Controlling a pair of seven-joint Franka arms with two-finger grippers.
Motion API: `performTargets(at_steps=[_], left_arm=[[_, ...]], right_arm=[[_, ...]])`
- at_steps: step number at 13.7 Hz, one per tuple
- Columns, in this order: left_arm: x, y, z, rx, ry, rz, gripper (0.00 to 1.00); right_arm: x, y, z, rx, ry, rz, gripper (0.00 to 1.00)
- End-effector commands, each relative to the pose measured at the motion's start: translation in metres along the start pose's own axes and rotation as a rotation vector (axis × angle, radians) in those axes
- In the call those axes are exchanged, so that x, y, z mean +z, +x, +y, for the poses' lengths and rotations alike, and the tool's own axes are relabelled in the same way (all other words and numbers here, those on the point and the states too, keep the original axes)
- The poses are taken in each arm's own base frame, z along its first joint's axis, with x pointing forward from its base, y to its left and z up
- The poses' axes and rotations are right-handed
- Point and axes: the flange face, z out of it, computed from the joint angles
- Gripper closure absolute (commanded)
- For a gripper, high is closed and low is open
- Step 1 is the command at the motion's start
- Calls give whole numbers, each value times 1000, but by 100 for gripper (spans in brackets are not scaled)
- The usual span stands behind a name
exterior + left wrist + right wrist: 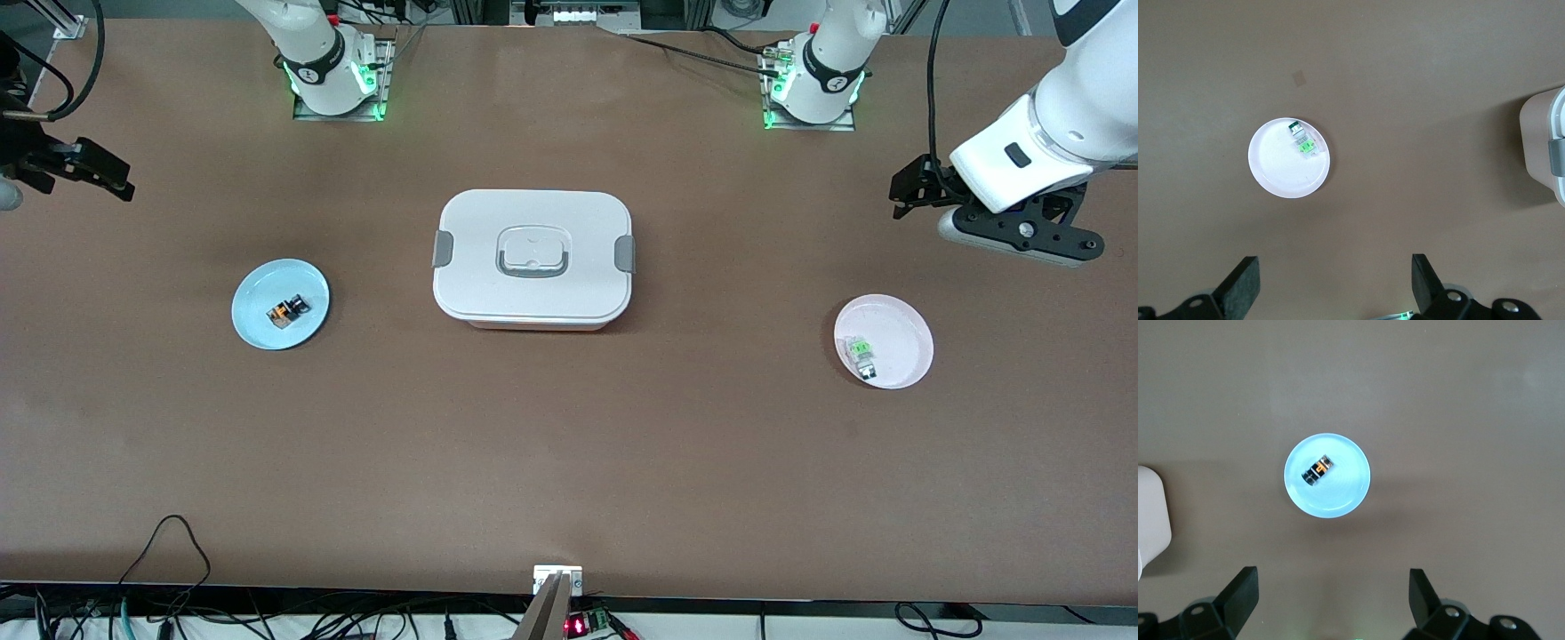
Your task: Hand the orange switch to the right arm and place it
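- Orange switch (287,311): you find it lying on the blue plate (253,324), which sits toward the right arm's end of the table from the white lidded box (533,258), well apart from it and a little nearer the front camera.
- Handling: you should expect a very light, rigid little block with hard, probably smooth faces. It looks liable to skid on the plate or twist out of a loose pinch, so take it across its two long flat sides, low on the body.
- Right gripper (84,169): you see it up in the air at the right arm's end of the table, fingers spread wide, holding nothing.
- Left gripper (916,191): waiting aloft at the left arm's end, fingers likewise spread and empty, over bare table beside the pink plate (907,329).
- Green-topped component (861,354): on the pink plate, not your target.
- Views: the right wrist view gives you the switch's orange markings and its slant on the plate (1338,507); the front view alone shows both plates, the box and both arms together. The left wrist view shows no switch.
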Motion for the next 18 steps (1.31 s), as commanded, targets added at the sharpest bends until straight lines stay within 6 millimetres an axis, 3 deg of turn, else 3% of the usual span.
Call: performTargets(at_steps=[1, 5, 18], left_arm=[[-5, 5, 9, 16, 29, -1, 0], [-6, 4, 10, 19, 29, -4, 0], [-9, 3, 11, 14, 18, 5, 0]], right_arm=[[-4, -15, 5, -8, 24, -9, 0], [-9, -9, 15, 14, 77, 3, 0], [-19, -8, 10, 6, 71, 5, 0]])
